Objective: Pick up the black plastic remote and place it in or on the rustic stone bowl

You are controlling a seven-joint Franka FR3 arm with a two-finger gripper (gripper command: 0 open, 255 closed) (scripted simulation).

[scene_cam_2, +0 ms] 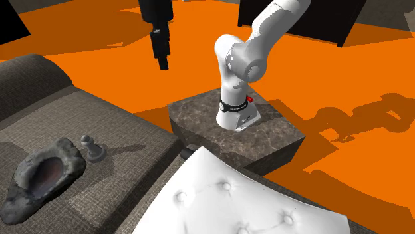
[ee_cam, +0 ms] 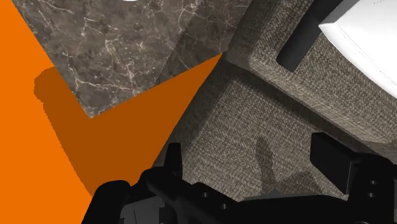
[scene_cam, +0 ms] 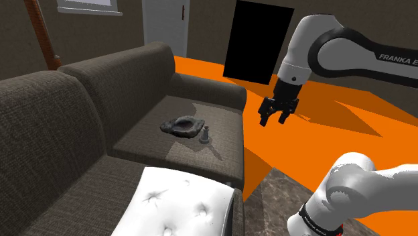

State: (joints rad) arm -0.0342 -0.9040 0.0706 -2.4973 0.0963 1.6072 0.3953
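The black remote [ee_cam: 304,42] lies on the sofa's seat near the front edge, one end tucked under a white cushion [ee_cam: 366,35]; in the second exterior view a dark tip of the remote [scene_cam_2: 185,151] peeks out at the cushion's edge. The rough grey stone bowl [scene_cam: 182,125] [scene_cam_2: 41,174] rests on the sofa seat. My gripper [scene_cam: 274,120] [scene_cam_2: 163,64] [ee_cam: 251,162] hangs open in the air above the sofa's front corner and the orange floor, well apart from both the remote and the bowl. Nothing is between its fingers.
A small grey pawn-shaped figure [scene_cam: 205,135] [scene_cam_2: 93,148] stands on the seat right beside the bowl. The white tufted cushion [scene_cam: 181,204] [scene_cam_2: 246,199] covers the sofa's near end. The marble-patterned stand [scene_cam_2: 266,133] sits next to the sofa's front edge. A black area [scene_cam: 258,40] lies beyond the floor.
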